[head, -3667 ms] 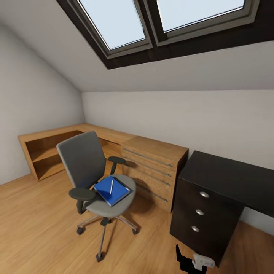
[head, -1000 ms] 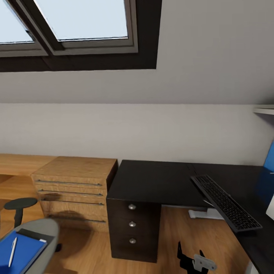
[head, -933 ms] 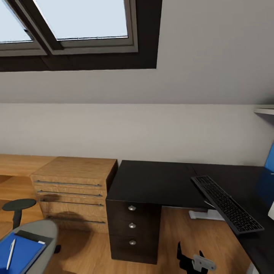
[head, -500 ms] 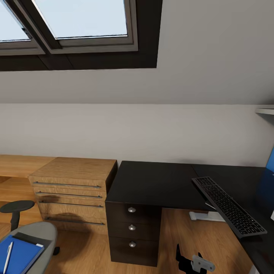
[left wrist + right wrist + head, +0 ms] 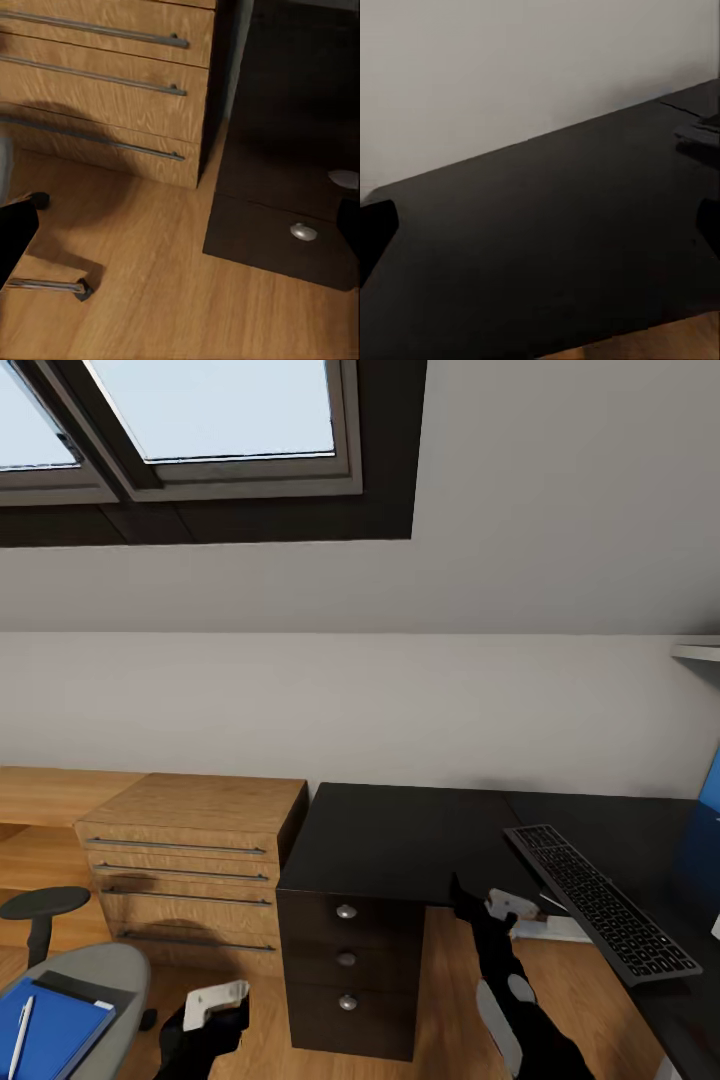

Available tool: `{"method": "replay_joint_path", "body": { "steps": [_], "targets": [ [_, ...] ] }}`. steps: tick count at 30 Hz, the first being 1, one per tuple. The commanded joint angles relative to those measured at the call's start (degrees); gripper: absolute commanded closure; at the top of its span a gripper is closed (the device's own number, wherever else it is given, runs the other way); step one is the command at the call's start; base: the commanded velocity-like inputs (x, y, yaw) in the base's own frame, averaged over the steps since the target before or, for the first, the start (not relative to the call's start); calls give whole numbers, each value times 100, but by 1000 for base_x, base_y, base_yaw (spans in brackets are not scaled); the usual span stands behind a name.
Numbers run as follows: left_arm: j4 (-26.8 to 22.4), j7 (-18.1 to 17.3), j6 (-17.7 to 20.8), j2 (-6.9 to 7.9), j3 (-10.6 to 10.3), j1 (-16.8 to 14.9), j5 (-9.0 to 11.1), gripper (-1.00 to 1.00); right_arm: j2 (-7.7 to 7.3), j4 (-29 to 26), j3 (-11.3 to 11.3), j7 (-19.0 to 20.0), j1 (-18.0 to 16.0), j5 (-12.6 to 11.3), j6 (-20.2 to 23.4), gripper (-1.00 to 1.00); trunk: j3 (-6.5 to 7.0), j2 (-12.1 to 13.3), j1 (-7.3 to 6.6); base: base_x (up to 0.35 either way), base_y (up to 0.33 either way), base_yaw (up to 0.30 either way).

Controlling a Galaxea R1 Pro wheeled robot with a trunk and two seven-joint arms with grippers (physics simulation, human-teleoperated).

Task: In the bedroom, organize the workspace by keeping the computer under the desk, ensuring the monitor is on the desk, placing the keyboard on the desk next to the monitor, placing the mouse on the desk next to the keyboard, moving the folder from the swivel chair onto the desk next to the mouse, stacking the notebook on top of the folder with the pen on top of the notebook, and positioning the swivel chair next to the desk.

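Observation:
The black desk (image 5: 400,840) stands ahead, its drawer unit (image 5: 346,966) below the near corner. The keyboard (image 5: 600,900) lies slanted on the desk at the right. At the lower left is the swivel chair's grey seat (image 5: 112,965) and one armrest (image 5: 42,903). The blue folder (image 5: 55,1025) lies on the seat, with the pale pen (image 5: 20,1022) on it. My left gripper (image 5: 215,1010) (image 5: 180,232) is open over the floor beside the drawers. My right gripper (image 5: 478,900) (image 5: 540,232) is open at the desk's front edge, facing the desk top (image 5: 555,255).
A light-wood drawer chest (image 5: 195,850) stands against the desk's left side, and low wood shelving runs further left. A pale flat object (image 5: 560,928) lies on the floor under the desk. A blue panel (image 5: 711,782) sits at the right edge. Skylights (image 5: 230,410) are overhead.
Both arms have risen into the head view; the right gripper went from the bottom edge up to the desk's front. Earlier the camera swung right, away from the chair.

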Motion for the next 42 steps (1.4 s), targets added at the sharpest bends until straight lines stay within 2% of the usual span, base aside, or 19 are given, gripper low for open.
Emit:
{"method": "replay_joint_path", "body": {
  "steps": [1,2,5,6,7,8,11,14,17,21,27,30,34,42],
  "targets": [
    [-129,6,200,-4,-83,-95,-6,-100,-3,-400,-13,-16,-1,-27,429,-100,-8,-4,0,0,0,0],
    [-298,14,484,-4,-225,-272,126,-100,-13,-1034,-31,-84,-1,-27,1304,-100,-8,-4,0,0,0,0],
    [-449,22,888,-4,-388,-556,344,-100,-24,-1837,-59,-332,-1,-28,2667,-100,-8,-4,0,0,0,0],
    [-503,22,1150,-4,-466,-725,466,-100,-27,-2260,-80,-597,-1,-30,3509,-100,-8,-4,0,0,0,0],
    [-517,22,1268,-4,-494,-793,517,-100,-28,-2435,-90,-746,-3,-35,3890,-100,-8,-4,0,0,0,0],
    [-505,22,1450,-4,-534,-891,601,-100,-25,-2680,-102,-1040,-6,-48,4521,-100,-8,-4,0,0,0,0],
    [-352,20,1589,-4,-578,-975,675,-100,-4,-2749,-90,-1391,-11,-45,5042,-100,-8,-4,0,0,0,0],
    [-203,18,1601,-4,-634,-1019,713,-100,7,-2631,-82,-1593,-14,-41,5194,-100,-8,-4,0,0,0,0],
    [-123,17,1459,-4,-668,-1045,733,-100,2,-2577,-91,-1714,-11,-43,5150,-100,-8,-4,0,0,0,0],
    [-120,9,1213,-4,-666,-1059,742,-100,-11,-2863,-106,-1784,21,-49,5088,-100,-8,-4,0,62,0,0],
    [-314,3,1150,-4,-677,-1067,770,-100,-206,-2665,-300,-1590,-148,159,5024,-100,-7,-4,0,0,0,0],
    [-411,2,1165,-4,-637,-1059,767,-100,-121,-2751,-226,-1689,-50,104,5120,-100,-7,-4,0,0,0,0],
    [-540,-1,1178,-4,-623,-1056,766,-100,-175,-2879,-134,-1817,79,52,5173,-100,-7,-4,0,0,0,0],
    [-798,-5,1185,-4,-617,-1055,765,-100,-220,-2991,-126,-1945,128,34,5183,-100,-7,-4,0,0,0,0]
  ]
}}
